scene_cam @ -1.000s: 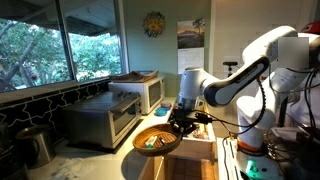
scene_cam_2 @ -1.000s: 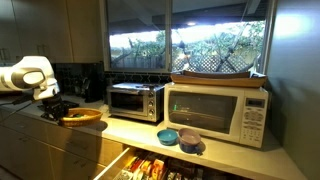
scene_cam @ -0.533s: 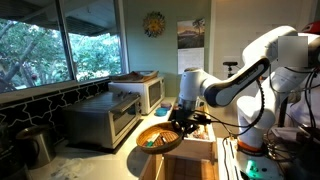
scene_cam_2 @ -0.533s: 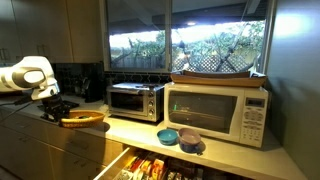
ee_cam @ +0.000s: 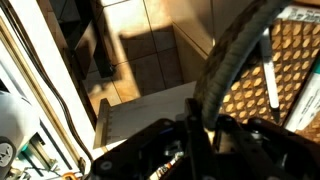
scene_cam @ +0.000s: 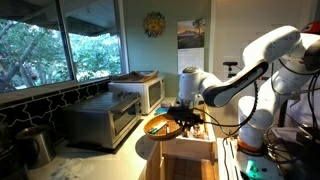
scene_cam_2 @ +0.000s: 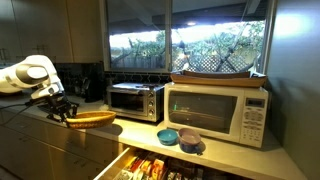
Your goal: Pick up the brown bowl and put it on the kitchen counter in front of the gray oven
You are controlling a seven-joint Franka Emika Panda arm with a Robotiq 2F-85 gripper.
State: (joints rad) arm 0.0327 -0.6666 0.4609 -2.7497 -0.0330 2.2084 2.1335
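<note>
- The brown bowl [scene_cam: 160, 125] is gripped at its rim by the closed hand [scene_cam: 183, 120] and held above the counter [scene_cam_2: 135, 130] (in the wrist view the rim is seen passing between the fingers).
- In an exterior view it is seen left of the gray oven [scene_cam_2: 135, 100], over the counter's near edge.
- A white microwave [scene_cam_2: 215, 112] is set right of the oven, with two small bowls [scene_cam_2: 170, 136] in front of it.

The brown bowl [scene_cam_2: 88, 118] looked like woven wicker; the gray oven [scene_cam_2: 135, 100], centre frame, was matt metal with glossy dark glass.
</note>
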